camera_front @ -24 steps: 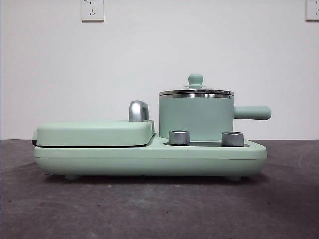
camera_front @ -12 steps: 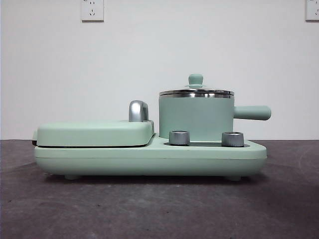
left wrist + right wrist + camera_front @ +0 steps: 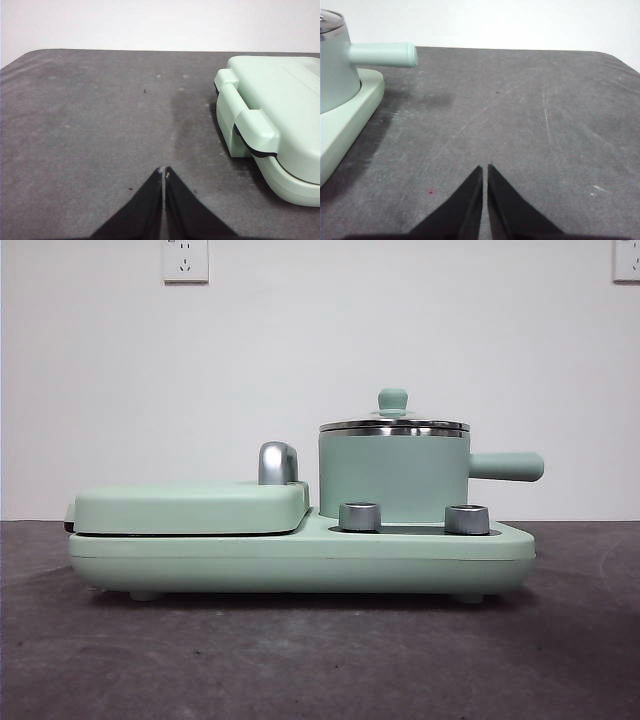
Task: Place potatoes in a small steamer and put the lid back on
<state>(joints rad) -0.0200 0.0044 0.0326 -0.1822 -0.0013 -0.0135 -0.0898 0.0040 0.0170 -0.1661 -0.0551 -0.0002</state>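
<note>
The small steamer (image 3: 393,478), a mint-green pot with a steel rim and a side handle (image 3: 506,466), stands on the right of a mint-green appliance base (image 3: 300,555). The lid (image 3: 393,422) with its green knob sits on the pot. The steamer (image 3: 335,65) also shows at the edge of the right wrist view. No potatoes are in view. My left gripper (image 3: 163,172) is shut over bare table beside the appliance's griddle end. My right gripper (image 3: 484,168) is shut over bare table, apart from the steamer's handle (image 3: 382,54). Neither gripper holds anything.
A flat mint-green griddle cover (image 3: 190,506) lies closed on the base's left half, with a chrome latch (image 3: 278,462) behind it. Two silver knobs (image 3: 360,516) sit on the base's front. A dark grey mat (image 3: 300,660) covers the table. A white wall stands behind.
</note>
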